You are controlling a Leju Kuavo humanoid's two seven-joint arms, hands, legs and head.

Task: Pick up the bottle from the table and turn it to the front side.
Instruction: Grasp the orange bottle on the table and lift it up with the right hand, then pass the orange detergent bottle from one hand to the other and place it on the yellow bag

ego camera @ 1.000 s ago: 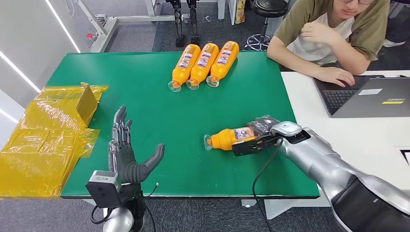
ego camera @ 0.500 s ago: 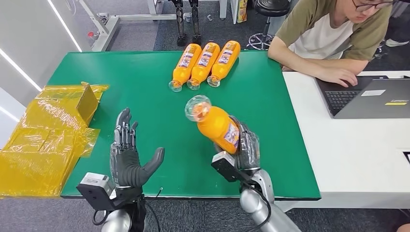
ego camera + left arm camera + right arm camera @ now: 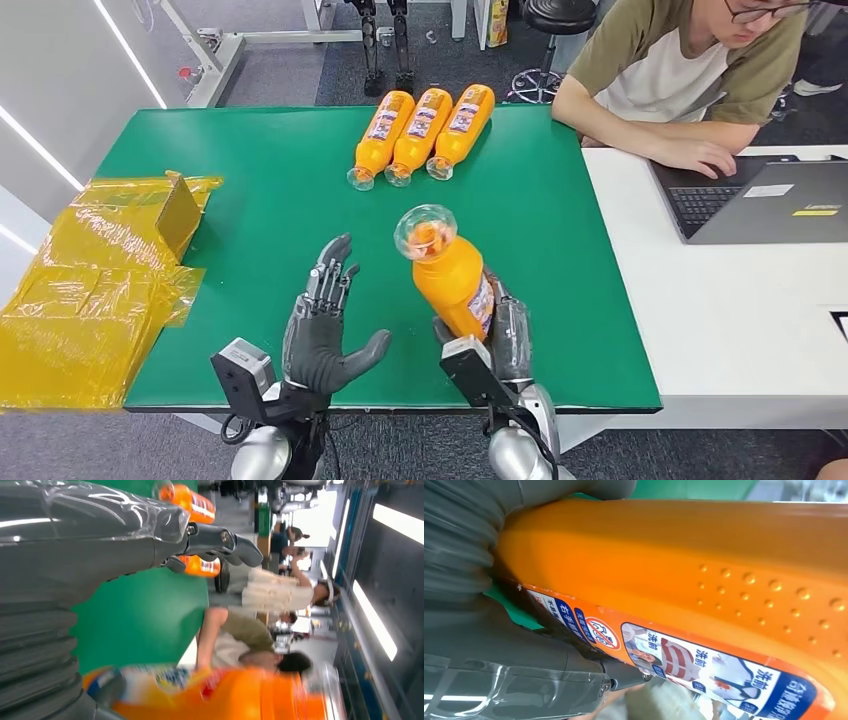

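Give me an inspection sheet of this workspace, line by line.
Surface: green table, white desk beside it.
Job's things: orange bottle held upright off the table by the right hand.
Clutter: three orange bottles lying side by side; yellow bags at the table's edge.
Hands: left hand empty, fingers apart.
Cables: black cable at the left wrist.
Surroundings: person at a laptop; stool.

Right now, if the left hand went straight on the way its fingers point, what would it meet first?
Probably bare green table, then the three lying bottles at the far edge. The left hand points up-table, slightly right; depth is unclear.
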